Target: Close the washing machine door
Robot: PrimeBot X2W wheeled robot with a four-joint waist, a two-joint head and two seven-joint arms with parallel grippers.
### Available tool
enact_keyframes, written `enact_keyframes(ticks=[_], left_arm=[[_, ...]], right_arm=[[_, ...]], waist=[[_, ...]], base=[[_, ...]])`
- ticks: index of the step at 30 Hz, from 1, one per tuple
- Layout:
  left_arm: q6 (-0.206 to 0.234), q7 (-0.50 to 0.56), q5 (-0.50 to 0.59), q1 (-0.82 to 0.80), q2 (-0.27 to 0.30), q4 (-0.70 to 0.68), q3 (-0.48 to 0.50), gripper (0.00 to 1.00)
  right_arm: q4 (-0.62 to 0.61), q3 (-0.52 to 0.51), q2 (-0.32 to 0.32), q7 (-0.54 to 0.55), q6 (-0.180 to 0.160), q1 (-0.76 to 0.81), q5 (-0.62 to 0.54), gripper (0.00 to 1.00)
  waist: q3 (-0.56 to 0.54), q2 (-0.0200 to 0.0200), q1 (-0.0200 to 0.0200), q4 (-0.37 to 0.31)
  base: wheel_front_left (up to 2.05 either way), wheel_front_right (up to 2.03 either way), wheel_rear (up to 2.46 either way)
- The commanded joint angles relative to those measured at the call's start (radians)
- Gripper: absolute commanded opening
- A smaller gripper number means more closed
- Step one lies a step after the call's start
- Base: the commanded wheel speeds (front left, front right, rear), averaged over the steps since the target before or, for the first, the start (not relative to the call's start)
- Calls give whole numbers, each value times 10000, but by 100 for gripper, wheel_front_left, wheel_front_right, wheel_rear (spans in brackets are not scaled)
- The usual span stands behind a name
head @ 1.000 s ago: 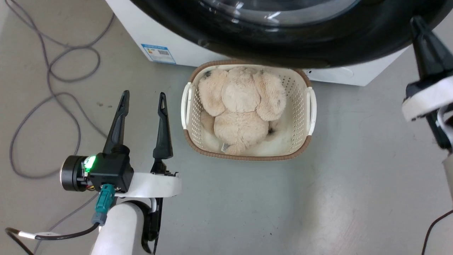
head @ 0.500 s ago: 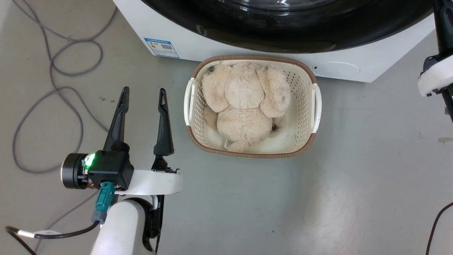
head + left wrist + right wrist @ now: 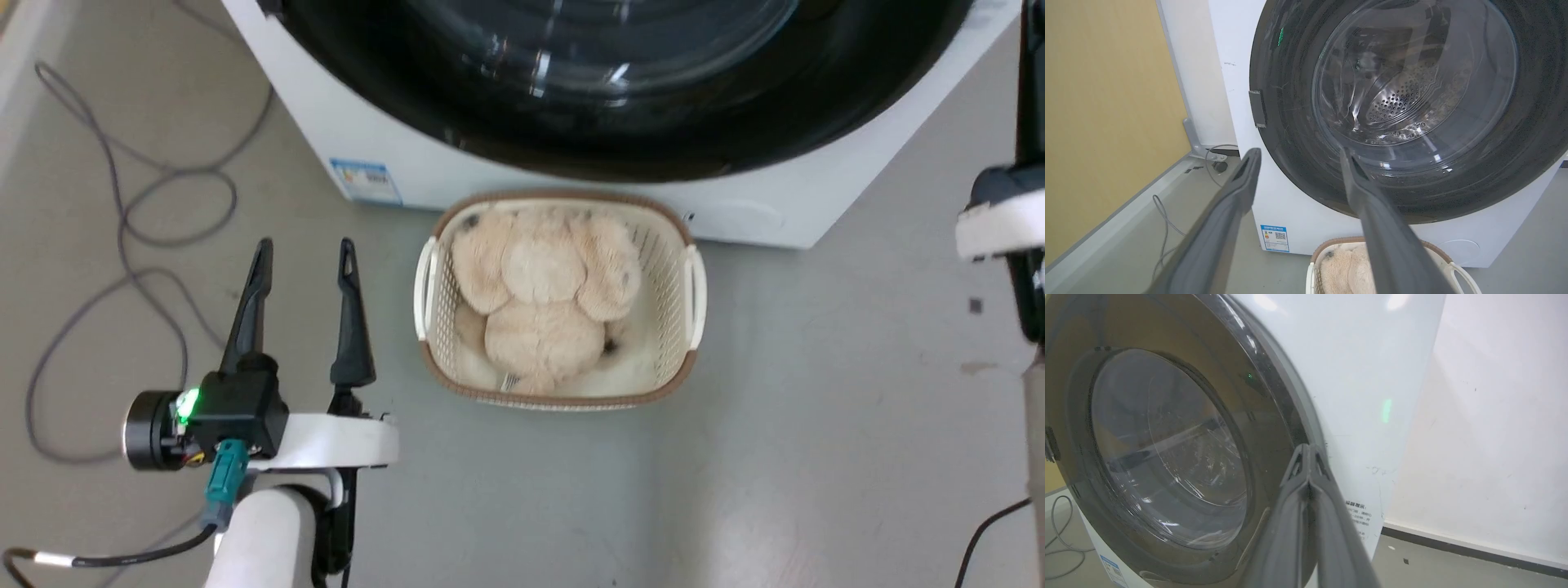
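- Left pincer (image 3: 305, 249) hovers over the floor (image 3: 816, 408), fingers apart; right pincer (image 3: 1306, 449) has its fingers pressed together.
- One washing machine door (image 3: 1282, 122): round, glossy black, with a clear bulging window, lying flush against the one white washing machine (image 3: 359, 131).
- One basket (image 3: 433, 327) holds one plush toy (image 3: 543, 294).

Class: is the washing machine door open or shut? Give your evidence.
Shut: the door lies flat against the machine front, no gap at its rim in either wrist view. Whether it latched cannot be told.
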Motion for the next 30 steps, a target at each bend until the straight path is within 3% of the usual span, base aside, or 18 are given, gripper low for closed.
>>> enact_keyframes(ticks=[1,9,13,14,15,30], left_arm=[[-57,-42,88,188,24,40,77,100],[-60,-42,220,874,99,254,368,100],[-62,-42,256,1194,105,376,426,100],[-70,-42,263,1259,106,418,429,100],[-80,-42,272,1322,109,462,429,100],[-233,-42,387,2129,240,806,307,100]], right_arm=[[-464,-32,182,-46,-9,400,-8,0],[-2248,-8,1250,-46,-9,2201,80,1],[-2547,249,1571,-46,-9,3107,211,36],[-2587,295,1642,-46,-9,3331,240,58],[-2623,295,1719,-46,-9,3545,307,100],[-2656,229,2072,-46,-9,6235,371,100]], waist=[[-494,0,0,-193],[-1583,0,0,-531],[-2010,0,0,-609],[-2118,0,0,-611],[-2211,0,0,-608],[-3378,0,0,-533]], base=[[0,0,0],[0,0,0],[0,0,0],[0,0,0],[0,0,0],[0,0,0]])
